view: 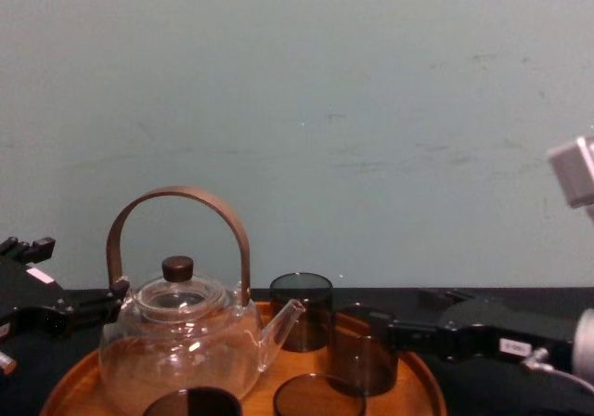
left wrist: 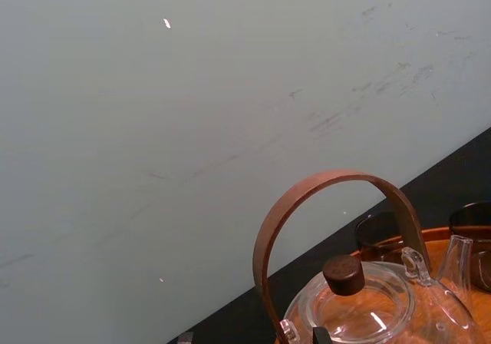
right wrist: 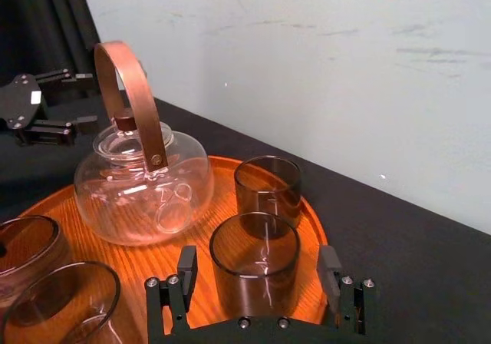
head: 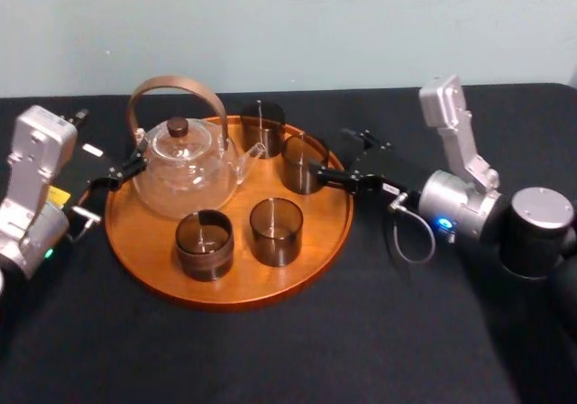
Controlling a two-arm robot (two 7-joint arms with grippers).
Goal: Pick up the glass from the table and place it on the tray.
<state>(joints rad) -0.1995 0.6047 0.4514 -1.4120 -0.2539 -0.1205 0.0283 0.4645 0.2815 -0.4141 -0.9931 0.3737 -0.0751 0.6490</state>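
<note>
A big round orange-brown wooden tray [head: 317, 234] sits on the black table [head: 361, 350]. On it are a clear glass teapot with a brown hoop handle [head: 185, 174] and four dark smoky glass cups. The cup at the tray's right edge [head: 300, 162] stands up straight. The right gripper [right wrist: 258, 275] has its fingers [right wrist: 187, 267] spread wide on both sides of this cup, not touching it. The left gripper [head: 122, 174] waits by the teapot, its fingers spread too.

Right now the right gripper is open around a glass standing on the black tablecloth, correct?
Not quite. The right gripper is open around the glass, but that glass stands on the tray, near its rim, as the right wrist view shows.
</note>
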